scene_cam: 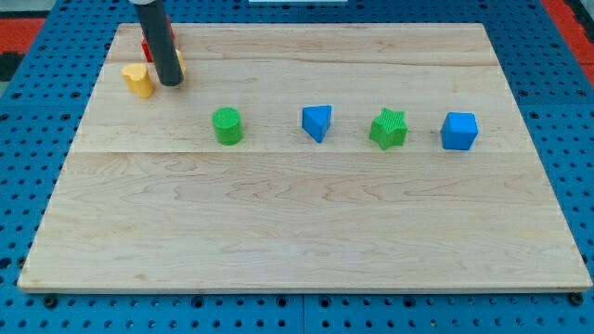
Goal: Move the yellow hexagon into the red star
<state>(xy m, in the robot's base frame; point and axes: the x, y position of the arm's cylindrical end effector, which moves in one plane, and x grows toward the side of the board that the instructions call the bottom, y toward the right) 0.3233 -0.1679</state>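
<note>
My tip rests on the board near the view's top left corner. A yellow block, its shape not clear, lies just left of the tip, very close or touching. A sliver of a second yellow block shows at the rod's right edge; the rod hides most of it. A red block, also mostly hidden by the rod, sits right behind it, above the yellow blocks. I cannot tell which yellow block is the hexagon.
A row of blocks runs across the middle of the wooden board: a green cylinder, a blue triangle, a green star and a blue cube. A blue pegboard surrounds the board.
</note>
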